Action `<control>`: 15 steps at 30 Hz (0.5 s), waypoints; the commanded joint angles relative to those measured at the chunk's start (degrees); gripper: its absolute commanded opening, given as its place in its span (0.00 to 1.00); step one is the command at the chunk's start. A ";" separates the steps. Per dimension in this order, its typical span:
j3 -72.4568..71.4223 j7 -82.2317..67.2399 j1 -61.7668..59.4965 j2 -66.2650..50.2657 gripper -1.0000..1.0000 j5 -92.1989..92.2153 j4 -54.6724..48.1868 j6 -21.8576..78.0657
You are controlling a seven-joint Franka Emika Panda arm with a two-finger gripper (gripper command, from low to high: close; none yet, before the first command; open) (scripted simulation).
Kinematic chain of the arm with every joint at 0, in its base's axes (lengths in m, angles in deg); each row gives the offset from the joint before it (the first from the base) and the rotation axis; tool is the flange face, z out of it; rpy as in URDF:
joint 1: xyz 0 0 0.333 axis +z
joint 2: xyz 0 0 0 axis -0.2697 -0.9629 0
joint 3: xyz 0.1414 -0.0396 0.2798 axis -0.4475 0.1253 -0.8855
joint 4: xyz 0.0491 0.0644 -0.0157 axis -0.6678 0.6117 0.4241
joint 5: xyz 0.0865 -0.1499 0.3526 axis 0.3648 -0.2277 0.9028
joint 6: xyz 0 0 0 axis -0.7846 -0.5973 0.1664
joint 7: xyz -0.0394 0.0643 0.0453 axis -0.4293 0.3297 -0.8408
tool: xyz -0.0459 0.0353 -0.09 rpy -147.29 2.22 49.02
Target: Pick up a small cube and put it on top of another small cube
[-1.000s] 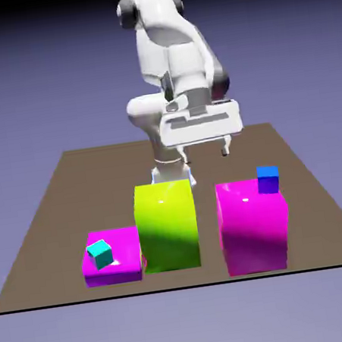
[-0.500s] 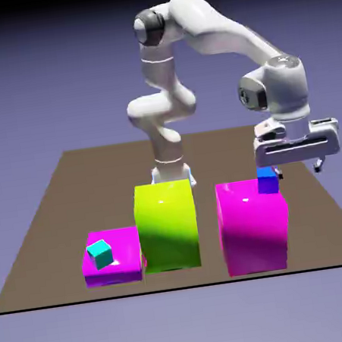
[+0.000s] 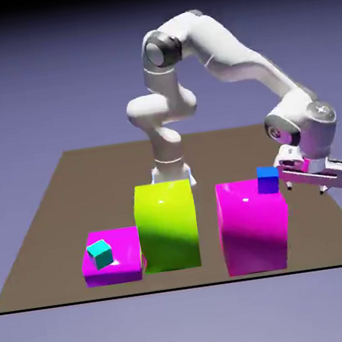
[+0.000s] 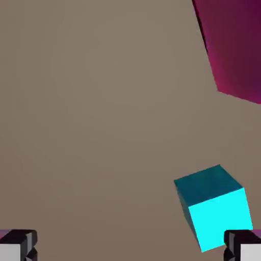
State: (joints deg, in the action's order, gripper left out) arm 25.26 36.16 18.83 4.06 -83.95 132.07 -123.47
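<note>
A small blue cube (image 3: 268, 179) sits on the back right corner of the tall magenta block (image 3: 254, 225). A small cyan cube (image 3: 100, 253) rests on the low magenta block (image 3: 112, 256) at the exterior view's left. My gripper (image 3: 306, 186) hangs open just right of the blue cube, beside the tall block, holding nothing. In the hand view, a cyan cube (image 4: 214, 206) lies on the brown table below, close to my right fingertip (image 4: 242, 246). This cube does not show in the exterior view. The gripper (image 4: 130, 250) has its fingers far apart.
A tall yellow-green block (image 3: 167, 225) stands between the two magenta blocks. A magenta block's side (image 4: 234, 46) fills the hand view's upper right. The brown table (image 3: 63, 197) ends shortly in front of the blocks.
The arm has swung from above the middle of the table to the exterior view's right and lowered, bringing the hand down beside the tall magenta block. The cubes have not moved.
</note>
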 commanded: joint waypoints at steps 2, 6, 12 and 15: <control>-2.68 -0.44 -3.02 0.79 0.50 -3.22 4.16 -3.81; -8.04 -1.33 -9.06 2.37 0.50 -9.67 12.46 -11.41; -11.31 -0.96 -13.37 2.67 0.50 -17.86 20.39 -19.90; -5.08 2.82 -8.21 -1.14 0.50 -23.20 19.36 -22.61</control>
State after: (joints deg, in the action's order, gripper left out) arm 20.18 38.98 10.62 2.92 -107.14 151.42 -146.08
